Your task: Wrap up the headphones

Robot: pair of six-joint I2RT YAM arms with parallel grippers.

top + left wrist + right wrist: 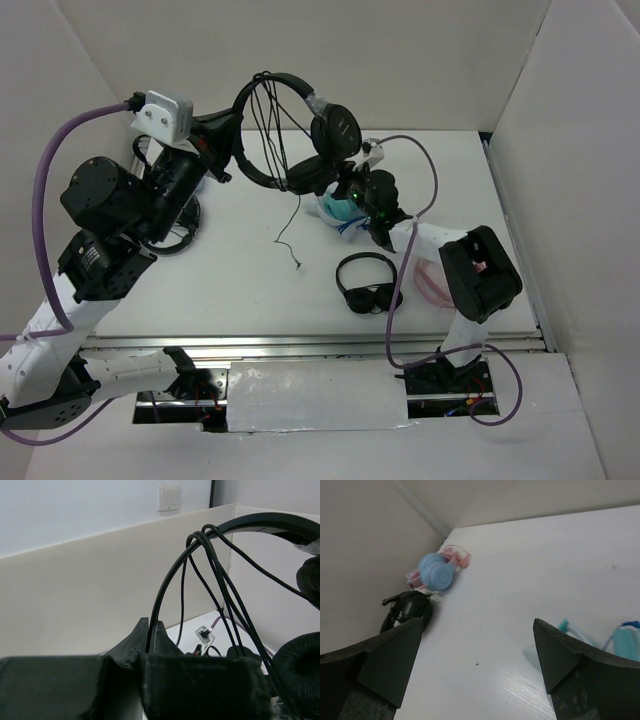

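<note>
The headphones (335, 130) are held up in the air at the back of the table. My left gripper (232, 135) is shut on their thin headband (165, 587), which runs up out of the jaws (151, 625). The long black cable (268, 125) is looped several times across the headband (207, 532). Its loose end hangs down to the table (297, 262). Two padded earcups show at the right of the left wrist view. My right gripper (380, 222) is open and empty (477, 650), low over the table, below the earcups.
A teal-and-white pair (338, 208) lies next to my right gripper. Another black pair (365, 285) lies at the front middle. A pink pair (430, 280) lies at the right. A blue round object (437, 571) and a black object (407, 610) lie by the wall.
</note>
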